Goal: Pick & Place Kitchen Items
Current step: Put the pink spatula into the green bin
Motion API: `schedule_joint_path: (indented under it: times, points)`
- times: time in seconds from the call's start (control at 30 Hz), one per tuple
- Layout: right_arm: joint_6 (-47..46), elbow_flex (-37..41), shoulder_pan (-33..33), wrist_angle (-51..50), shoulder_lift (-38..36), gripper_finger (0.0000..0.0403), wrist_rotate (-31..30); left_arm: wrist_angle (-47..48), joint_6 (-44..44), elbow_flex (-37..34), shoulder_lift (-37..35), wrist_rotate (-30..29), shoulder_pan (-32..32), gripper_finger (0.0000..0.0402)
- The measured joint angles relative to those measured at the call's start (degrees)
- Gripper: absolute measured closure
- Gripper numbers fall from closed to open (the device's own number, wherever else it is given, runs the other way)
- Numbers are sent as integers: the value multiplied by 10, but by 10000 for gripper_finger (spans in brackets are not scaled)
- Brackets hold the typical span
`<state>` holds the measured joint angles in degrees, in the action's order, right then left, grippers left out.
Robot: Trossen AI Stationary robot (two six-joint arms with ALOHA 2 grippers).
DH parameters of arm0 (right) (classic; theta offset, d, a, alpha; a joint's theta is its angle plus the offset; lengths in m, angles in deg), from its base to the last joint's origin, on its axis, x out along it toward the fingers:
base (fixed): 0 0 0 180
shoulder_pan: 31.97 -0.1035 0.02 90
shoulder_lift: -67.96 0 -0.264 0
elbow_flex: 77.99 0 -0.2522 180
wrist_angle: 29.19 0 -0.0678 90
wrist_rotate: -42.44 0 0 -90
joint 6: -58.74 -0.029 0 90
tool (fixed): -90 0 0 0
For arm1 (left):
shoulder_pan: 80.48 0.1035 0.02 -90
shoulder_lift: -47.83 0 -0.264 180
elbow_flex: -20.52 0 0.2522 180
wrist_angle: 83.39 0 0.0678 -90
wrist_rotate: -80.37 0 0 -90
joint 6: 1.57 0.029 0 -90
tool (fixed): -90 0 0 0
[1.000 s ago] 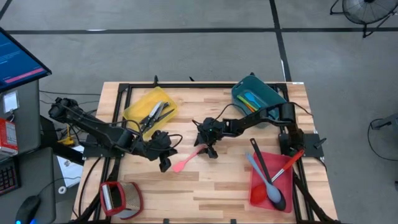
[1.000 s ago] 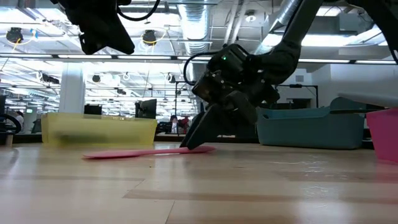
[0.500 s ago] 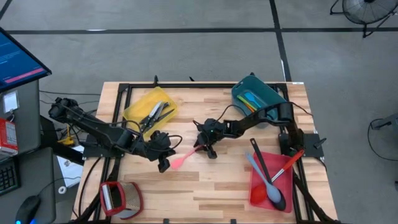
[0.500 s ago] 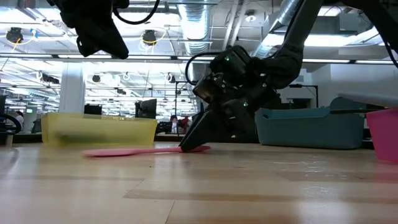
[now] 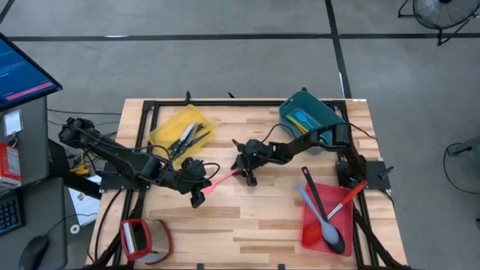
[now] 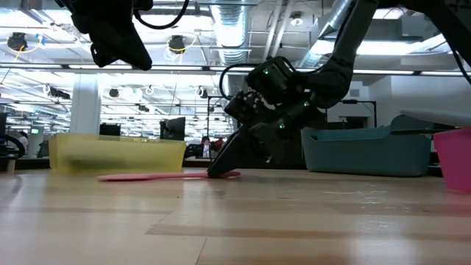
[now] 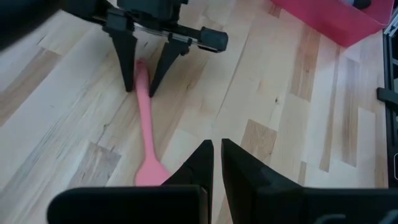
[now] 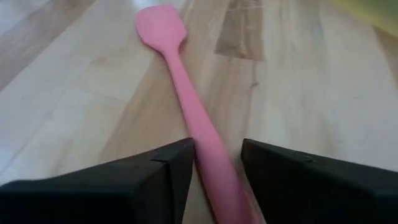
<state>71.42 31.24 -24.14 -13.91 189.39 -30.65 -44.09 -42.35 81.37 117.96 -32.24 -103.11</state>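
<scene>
A pink spatula [image 5: 223, 180] lies flat on the wooden table near its middle, with its blade toward my left arm. It also shows in the low view [image 6: 154, 176]. My right gripper [image 5: 244, 175] is down at the table, part open around the spatula's handle. My left gripper [image 5: 197, 196] is shut and empty. It hangs well above the table [image 6: 118, 44], over the spatula's blade end [image 7: 149, 177]. Other utensils lie in the three bins. My right gripper has the pink spatula's handle [image 8: 208, 155] between its two fingers, near the handle's free end. The fingers [image 7: 127, 68] slant down from the table's right side, one on each side of the handle. The spatula lies flat on the table along its whole length.
A yellow bin [image 5: 161, 135] with dark-handled tools stands at the far left. A teal bin [image 5: 289, 112] stands at the far right. A red bin [image 5: 307, 225] with a ladle and spoon stands at the near right. A red-framed grey flat object [image 5: 142, 238] lies at the near left.
My right gripper has moved toward the table's left and slightly toward its far edge. It has dragged the pink spatula along the table. The spatula has stayed flat, and its blade end has slid toward my left gripper.
</scene>
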Motion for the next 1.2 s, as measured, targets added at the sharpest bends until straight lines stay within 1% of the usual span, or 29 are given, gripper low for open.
schedule_joint_path:
  times: [0.13, 0.33, 0.4, 0.47, 0.57, 0.67, 0.77, 0.93, 1.03, 1.2]
  points:
    - [6, 0, 3, 1, -12, 237, -5, 0, 0, 0, 0, 0, 0, 385]
    - [8, -1, 8, -25, -14, 155, 0, 0, 0, 0, 0, 0, 0, 385]
    - [10, 2, 11, -34, -15, 135, 5, 0, 0, 0, 0, 0, 0, 385]
    - [16, 10, 14, -28, -13, 127, 7, 0, 0, 0, 0, 0, 0, 385]
    - [19, 22, 21, -13, -4, 126, 17, 1, 0, 0, 0, 0, 0, 385]
    - [18, 31, 27, 3, 12, 135, 25, 2, 3, 0, 0, 0, 0, 385]
    - [14, 35, 29, 31, 26, 155, 28, 2, 14, 0, 0, 0, 0, 385]
    - [6, 36, 22, 82, 46, 212, 23, 4, 16, 0, 0, 0, 0, 385]
    - [5, 36, 20, 87, 47, 251, 10, 5, 16, 0, 0, 0, 0, 385]
    - [7, 35, 20, 93, 52, 311, 8, 5, 16, 0, 0, 0, 0, 385]
